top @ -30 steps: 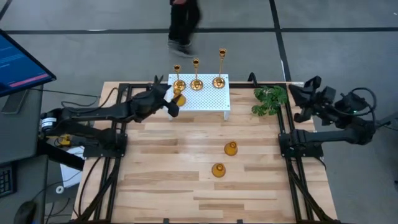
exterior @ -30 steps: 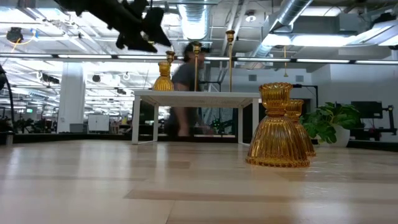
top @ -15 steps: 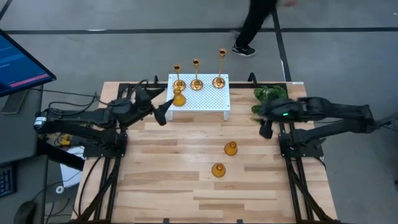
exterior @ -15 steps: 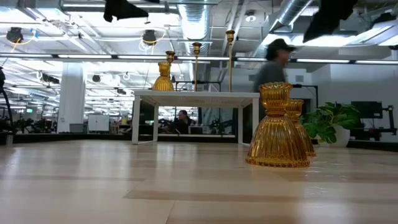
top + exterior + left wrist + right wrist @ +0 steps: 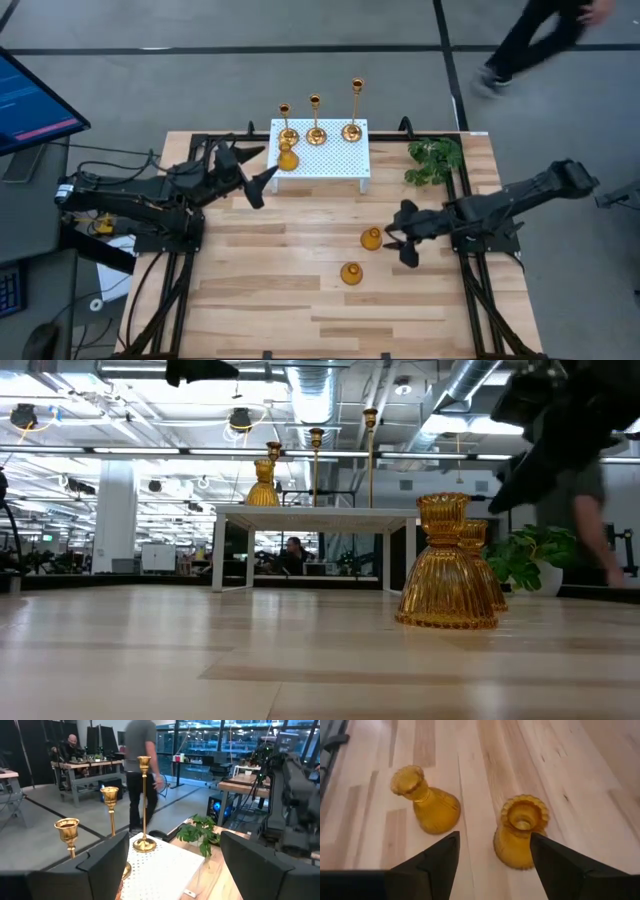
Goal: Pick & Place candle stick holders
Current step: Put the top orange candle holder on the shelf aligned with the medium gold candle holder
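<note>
Three slim gold candle stick holders [image 5: 316, 128] stand on their round bases at the far edge of a white perforated stand [image 5: 330, 160]. A short amber holder [image 5: 288, 158] stands on the stand's left corner. Two more amber holders [image 5: 371, 238] [image 5: 351, 273] stand upright on the table. My right gripper [image 5: 400, 243] hovers open just right of the farther one [image 5: 520, 830], its fingers touching nothing; the other holder [image 5: 432, 802] stands nearer the near edge. My left gripper [image 5: 258, 185] is open, off the stand's left near corner, facing the slim sticks [image 5: 144, 800].
A green plant [image 5: 435, 160] sits right of the stand at the far right of the table. A person walks past on the floor beyond the far edge [image 5: 530, 40]. Bare wood lies across the near half [image 5: 300, 310].
My right gripper has swung from the far right corner, past the plant, down toward the table's middle, to the two amber holders. My left gripper has drawn back from the stand's left corner toward the left and near edges and risen. The person has crossed to the right.
</note>
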Robot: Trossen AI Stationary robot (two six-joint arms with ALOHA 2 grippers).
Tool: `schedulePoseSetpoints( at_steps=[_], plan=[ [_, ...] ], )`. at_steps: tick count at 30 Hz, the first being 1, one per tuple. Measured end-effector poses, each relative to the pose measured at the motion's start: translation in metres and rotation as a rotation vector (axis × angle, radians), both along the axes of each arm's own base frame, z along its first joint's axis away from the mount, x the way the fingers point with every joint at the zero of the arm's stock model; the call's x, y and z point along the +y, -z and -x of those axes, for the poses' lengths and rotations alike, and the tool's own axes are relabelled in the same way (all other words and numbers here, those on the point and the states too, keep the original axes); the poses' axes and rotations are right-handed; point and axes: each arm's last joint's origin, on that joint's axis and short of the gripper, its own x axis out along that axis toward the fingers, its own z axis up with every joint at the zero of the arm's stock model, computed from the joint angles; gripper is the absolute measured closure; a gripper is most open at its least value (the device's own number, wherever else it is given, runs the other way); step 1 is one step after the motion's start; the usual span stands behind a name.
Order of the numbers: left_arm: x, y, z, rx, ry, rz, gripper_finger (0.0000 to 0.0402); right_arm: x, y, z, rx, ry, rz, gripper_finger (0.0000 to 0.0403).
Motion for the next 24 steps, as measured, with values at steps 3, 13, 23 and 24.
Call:
schedulePoseSetpoints(
  at_steps=[3,13,23,24],
  plan=[
    [0.000,-0.002,0.000,-0.018,0.000,0.001,0.0088,0.000,0.022,0.004,0.027,0.045,0.017,0.0171],
    [0.000,-0.003,0.001,-0.041,0.001,0.009,0.0087,-0.003,0.054,0.011,-0.098,0.070,-0.003,0.0131],
    [0.001,-0.005,0.001,-0.070,-0.029,0.033,0.0087,-0.004,0.064,0.010,-0.089,0.074,0.069,0.0091],
    [0.001,-0.005,0.001,-0.074,-0.029,0.036,0.0087,-0.004,0.066,0.008,-0.086,0.066,0.083,0.0090]
  ],
)
